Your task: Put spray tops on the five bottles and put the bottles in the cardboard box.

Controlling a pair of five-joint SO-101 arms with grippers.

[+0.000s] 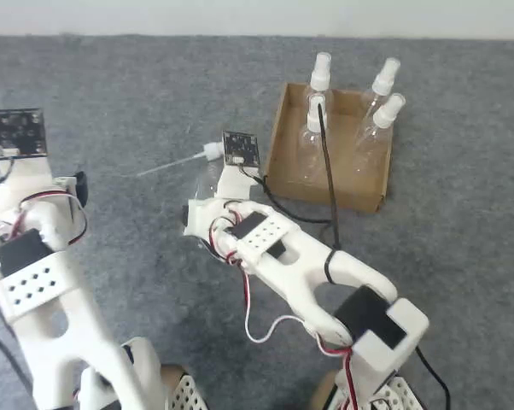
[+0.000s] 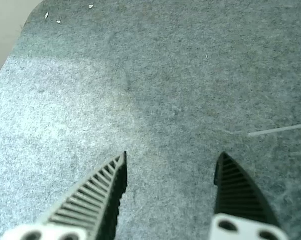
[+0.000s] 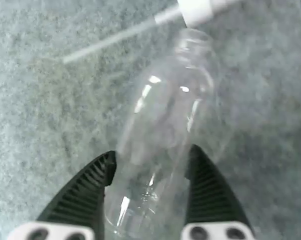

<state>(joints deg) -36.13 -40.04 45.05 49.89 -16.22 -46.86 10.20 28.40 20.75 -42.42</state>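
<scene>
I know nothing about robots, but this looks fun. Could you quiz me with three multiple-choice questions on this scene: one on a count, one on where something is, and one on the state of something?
1. How many bottles stand in the cardboard box?
A) two B) four C) five

2. Where is the loose spray top?
A) in the box B) screwed onto a bottle C) lying on the grey carpet by the mouth of the uncapped bottle

3. How is the left gripper?
A) open, with nothing between its fingers B) shut on a bottle C) shut on a spray top

Answers:
1. B: four bottles with spray tops stand upright inside the box.
2. C: the top and its thin tube lie on the carpet next to the bottle's open neck.
3. A: its two fingers are spread apart with only carpet between them.
</scene>
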